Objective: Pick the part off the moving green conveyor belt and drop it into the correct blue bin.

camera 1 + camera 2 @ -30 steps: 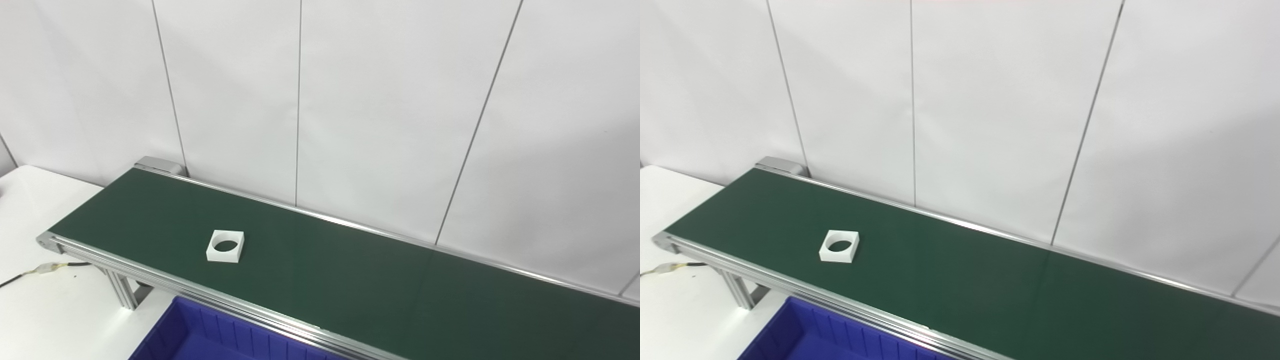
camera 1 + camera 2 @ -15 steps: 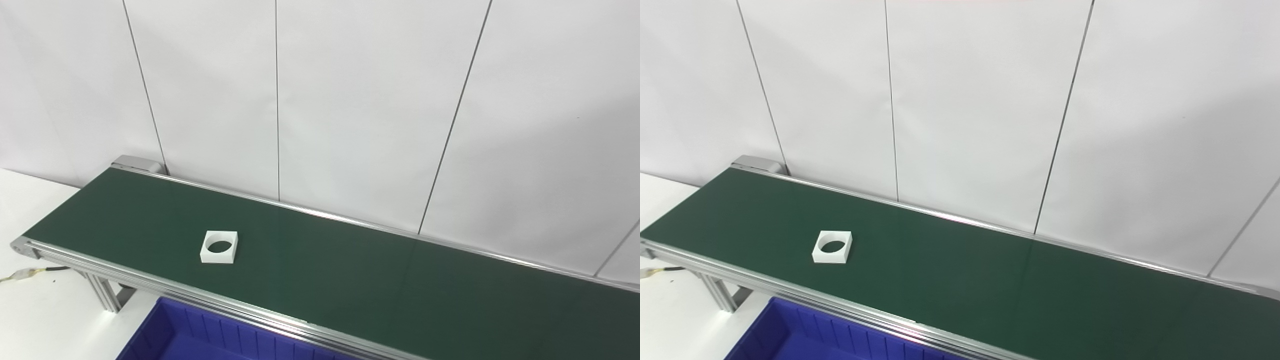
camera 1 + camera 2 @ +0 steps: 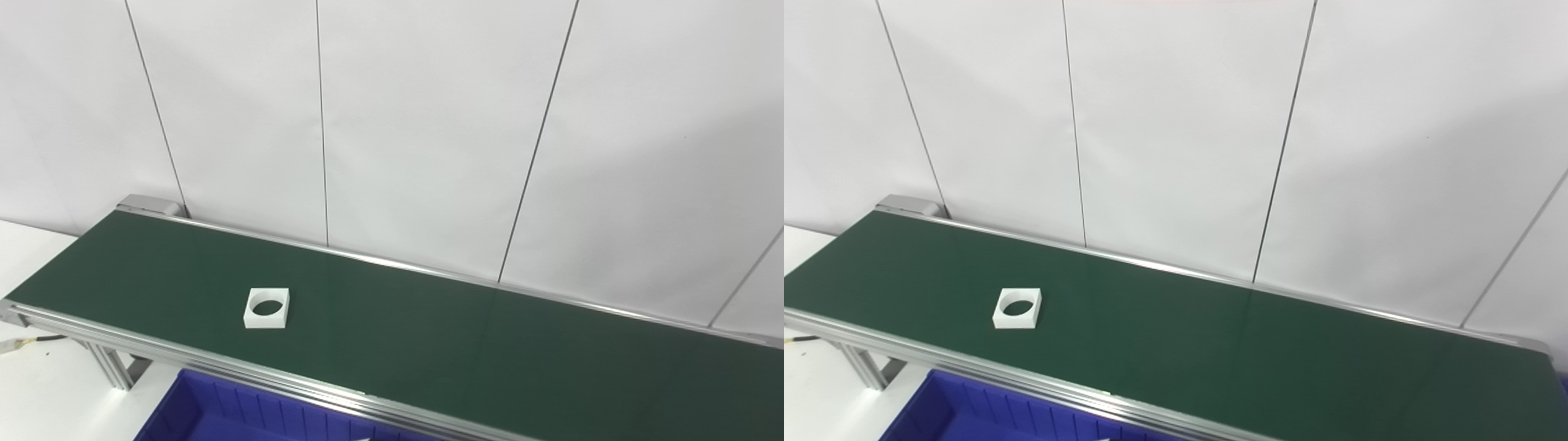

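A white square part with a round hole point(image 3: 266, 308) lies flat on the green conveyor belt point(image 3: 429, 331), toward its left end and nearer the front rail. It also shows in the right eye view point(image 3: 1017, 309). A blue bin point(image 3: 208, 413) sits below the belt's front rail at the bottom left, only its far wall and part of the inside showing. Neither hand is in view.
The belt has aluminium side rails point(image 3: 257, 370) and a leg point(image 3: 113, 370) at its left end. A white table point(image 3: 37, 392) lies to the left with a cable point(image 3: 24, 342) on it. White wall panels point(image 3: 429, 122) stand close behind the belt.
The camera has turned to the right, so the whole scene has shifted left and the belt's right end now shows. The part has moved a little to the right along the belt.
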Action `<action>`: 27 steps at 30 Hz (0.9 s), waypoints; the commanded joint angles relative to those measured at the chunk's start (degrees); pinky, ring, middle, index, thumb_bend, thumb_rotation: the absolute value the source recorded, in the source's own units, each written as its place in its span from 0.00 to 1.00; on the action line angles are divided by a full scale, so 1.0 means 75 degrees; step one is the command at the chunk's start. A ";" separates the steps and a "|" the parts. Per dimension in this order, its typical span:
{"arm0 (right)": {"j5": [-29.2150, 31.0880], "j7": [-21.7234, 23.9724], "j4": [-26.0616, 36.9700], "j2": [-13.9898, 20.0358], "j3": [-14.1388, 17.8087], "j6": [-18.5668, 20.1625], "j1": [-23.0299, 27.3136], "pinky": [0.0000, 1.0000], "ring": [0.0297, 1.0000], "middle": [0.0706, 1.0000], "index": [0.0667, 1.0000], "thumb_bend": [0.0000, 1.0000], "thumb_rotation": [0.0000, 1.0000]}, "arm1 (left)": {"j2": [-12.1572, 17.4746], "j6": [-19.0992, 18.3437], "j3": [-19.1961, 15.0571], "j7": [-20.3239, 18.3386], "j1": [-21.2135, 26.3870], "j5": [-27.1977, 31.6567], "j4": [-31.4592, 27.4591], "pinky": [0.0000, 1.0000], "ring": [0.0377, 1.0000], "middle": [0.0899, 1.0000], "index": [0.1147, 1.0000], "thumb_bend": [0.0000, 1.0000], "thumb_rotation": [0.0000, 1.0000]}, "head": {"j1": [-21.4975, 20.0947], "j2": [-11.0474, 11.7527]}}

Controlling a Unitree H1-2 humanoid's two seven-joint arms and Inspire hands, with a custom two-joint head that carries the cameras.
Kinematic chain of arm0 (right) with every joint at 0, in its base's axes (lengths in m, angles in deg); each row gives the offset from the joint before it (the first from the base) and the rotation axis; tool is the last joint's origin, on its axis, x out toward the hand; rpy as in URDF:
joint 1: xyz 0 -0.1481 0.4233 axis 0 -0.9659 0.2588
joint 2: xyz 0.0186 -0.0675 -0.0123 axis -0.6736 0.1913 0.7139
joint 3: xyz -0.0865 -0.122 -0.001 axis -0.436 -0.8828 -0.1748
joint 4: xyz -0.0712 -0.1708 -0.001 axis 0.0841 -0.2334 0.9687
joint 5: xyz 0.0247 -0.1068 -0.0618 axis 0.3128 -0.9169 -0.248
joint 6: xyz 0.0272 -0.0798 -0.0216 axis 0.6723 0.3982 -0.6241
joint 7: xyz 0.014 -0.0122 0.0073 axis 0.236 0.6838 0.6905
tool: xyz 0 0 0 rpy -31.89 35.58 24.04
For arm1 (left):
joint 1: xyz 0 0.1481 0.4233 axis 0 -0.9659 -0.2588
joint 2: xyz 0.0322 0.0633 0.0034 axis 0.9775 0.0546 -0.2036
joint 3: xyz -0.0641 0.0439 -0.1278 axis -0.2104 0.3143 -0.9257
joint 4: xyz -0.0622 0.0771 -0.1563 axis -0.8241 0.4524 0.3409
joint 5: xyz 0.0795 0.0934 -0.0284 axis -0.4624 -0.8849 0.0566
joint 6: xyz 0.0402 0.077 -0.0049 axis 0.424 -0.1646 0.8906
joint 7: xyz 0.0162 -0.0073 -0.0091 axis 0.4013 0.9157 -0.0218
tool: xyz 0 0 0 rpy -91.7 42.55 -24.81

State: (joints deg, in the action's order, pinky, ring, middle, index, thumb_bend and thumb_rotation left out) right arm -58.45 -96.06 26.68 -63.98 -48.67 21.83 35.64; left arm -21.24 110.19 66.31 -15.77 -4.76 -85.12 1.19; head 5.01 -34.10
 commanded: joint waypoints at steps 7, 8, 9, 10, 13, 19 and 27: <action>-0.0070 -0.0033 0.0233 -0.0084 -0.0003 -0.0312 0.0080 0.67 0.74 0.80 0.83 0.66 0.03 | 0.0244 0.0194 -0.0014 -0.0578 0.0066 0.0847 -0.1255 0.79 0.74 0.73 0.72 0.55 0.00 | -0.0116 0.0024; -0.0079 -0.0038 0.0229 -0.0085 -0.0007 -0.0312 0.0084 0.67 0.74 0.80 0.83 0.66 0.02 | 0.0286 0.0181 0.0009 -0.0706 0.0049 0.1073 -0.1488 0.79 0.74 0.72 0.70 0.54 0.00 | -0.0109 0.0023; -0.0135 -0.0047 0.0226 -0.0086 -0.0004 -0.0312 0.0086 0.67 0.74 0.80 0.83 0.66 0.02 | 0.0303 0.0207 0.0015 -0.0777 0.0033 0.1254 -0.1816 0.78 0.73 0.71 0.70 0.55 0.00 | -0.0067 0.0027; -0.0176 -0.0053 0.0225 -0.0088 0.0000 -0.0311 0.0086 0.67 0.74 0.80 0.83 0.66 0.02 | 0.0308 0.0224 0.0014 -0.0813 0.0023 0.1355 -0.2021 0.76 0.71 0.70 0.69 0.56 0.00 | -0.0067 0.0027; -0.0251 -0.0075 0.0204 -0.0077 -0.0003 -0.0310 0.0105 0.67 0.74 0.80 0.83 0.66 0.03 | 0.0284 0.0154 -0.0050 -0.0790 0.0025 0.1439 -0.2645 0.73 0.69 0.67 0.67 0.57 0.00 | 0.0064 0.0020; -0.0107 0.0007 0.0193 -0.0073 0.0017 -0.0310 0.0133 0.68 0.75 0.80 0.83 0.65 0.03 | 0.0520 -0.0154 -0.0434 -0.0711 0.0441 0.1457 -0.3504 0.71 0.66 0.67 0.67 0.61 0.00 | 0.0122 0.0024; -0.0115 -0.0035 0.0115 -0.0065 -0.0004 -0.0312 0.0205 0.68 0.75 0.80 0.83 0.65 0.04 | 0.1257 0.0160 -0.1439 -0.0739 0.1598 0.1604 -0.2666 0.78 0.74 0.75 0.74 0.67 0.07 | 0.0136 0.0027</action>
State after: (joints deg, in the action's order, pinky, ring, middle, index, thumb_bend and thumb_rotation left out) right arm -59.12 -95.96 26.52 -64.22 -48.72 21.83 36.24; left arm -13.02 109.38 56.44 -21.17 5.12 -72.73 -19.17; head 5.98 -33.93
